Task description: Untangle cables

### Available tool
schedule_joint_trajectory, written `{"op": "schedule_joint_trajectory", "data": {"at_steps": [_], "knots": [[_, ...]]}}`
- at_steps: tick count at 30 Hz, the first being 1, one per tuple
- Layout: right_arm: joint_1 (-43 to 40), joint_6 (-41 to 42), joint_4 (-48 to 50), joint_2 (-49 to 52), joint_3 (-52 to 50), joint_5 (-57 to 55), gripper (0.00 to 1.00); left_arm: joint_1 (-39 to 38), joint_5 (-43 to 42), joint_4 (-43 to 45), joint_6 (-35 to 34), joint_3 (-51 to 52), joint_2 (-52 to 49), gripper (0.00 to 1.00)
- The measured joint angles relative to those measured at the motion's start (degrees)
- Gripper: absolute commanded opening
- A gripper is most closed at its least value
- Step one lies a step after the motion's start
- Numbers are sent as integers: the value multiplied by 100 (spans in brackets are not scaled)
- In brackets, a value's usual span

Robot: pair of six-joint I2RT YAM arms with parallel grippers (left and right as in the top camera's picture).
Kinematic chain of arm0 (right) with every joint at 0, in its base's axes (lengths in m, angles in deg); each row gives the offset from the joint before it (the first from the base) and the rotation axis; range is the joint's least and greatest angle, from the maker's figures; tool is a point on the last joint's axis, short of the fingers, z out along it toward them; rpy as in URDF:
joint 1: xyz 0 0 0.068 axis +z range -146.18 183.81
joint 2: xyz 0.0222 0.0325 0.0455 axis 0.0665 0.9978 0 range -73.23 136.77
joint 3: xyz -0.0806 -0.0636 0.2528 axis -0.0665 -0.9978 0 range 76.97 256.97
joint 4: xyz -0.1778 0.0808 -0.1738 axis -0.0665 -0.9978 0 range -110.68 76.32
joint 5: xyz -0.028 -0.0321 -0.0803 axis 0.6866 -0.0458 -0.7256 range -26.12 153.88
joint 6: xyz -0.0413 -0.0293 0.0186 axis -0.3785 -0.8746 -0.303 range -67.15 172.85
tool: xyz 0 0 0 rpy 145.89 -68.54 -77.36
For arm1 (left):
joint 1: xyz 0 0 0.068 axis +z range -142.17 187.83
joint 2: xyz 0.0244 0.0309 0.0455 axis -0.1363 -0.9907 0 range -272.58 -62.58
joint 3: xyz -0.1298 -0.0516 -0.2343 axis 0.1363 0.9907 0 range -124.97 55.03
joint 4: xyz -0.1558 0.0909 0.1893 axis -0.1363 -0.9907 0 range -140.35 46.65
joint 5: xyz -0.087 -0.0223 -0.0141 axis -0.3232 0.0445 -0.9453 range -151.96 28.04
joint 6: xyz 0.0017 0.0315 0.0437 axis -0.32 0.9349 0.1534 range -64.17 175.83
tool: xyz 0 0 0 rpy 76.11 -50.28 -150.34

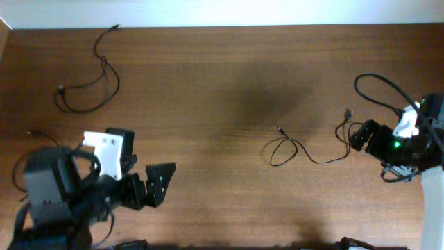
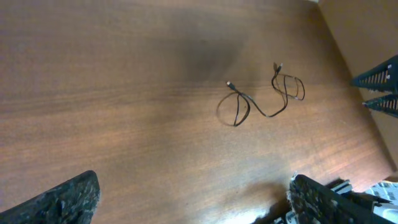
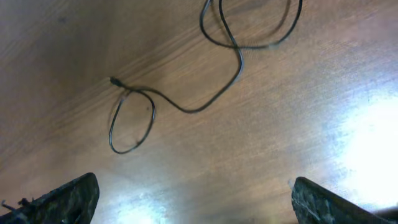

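Observation:
One thin black cable [image 1: 89, 78] lies in a loose loop at the far left of the wooden table [image 1: 222, 76]. A second cable [image 1: 305, 149] lies in loose loops at centre right, with small plugs at its ends. It also shows in the left wrist view [image 2: 261, 102] and the right wrist view [image 3: 186, 102]. A thin wire end [image 1: 41, 135] and part of its loop show beside the left arm; the rest is hidden. My left gripper [image 1: 158, 185] is open and empty at the front left. My right gripper [image 1: 359, 136] is open and empty, just right of the second cable.
A thicker black cable [image 1: 378, 87] belongs to the right arm. The table's far edge meets a white wall [image 1: 222, 10]. The right gripper's fingers [image 2: 379, 90] show at the right edge of the left wrist view.

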Motion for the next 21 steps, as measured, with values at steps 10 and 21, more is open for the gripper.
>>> {"op": "schedule_joint_trajectory", "data": {"at_steps": [10, 21], "knots": [[0, 1615, 184, 789, -4, -398, 100, 0, 35, -11, 0, 9, 1945, 99], [0, 413, 1921, 3587, -48, -857, 99, 0, 37, -9, 0, 11, 1969, 99]]}}
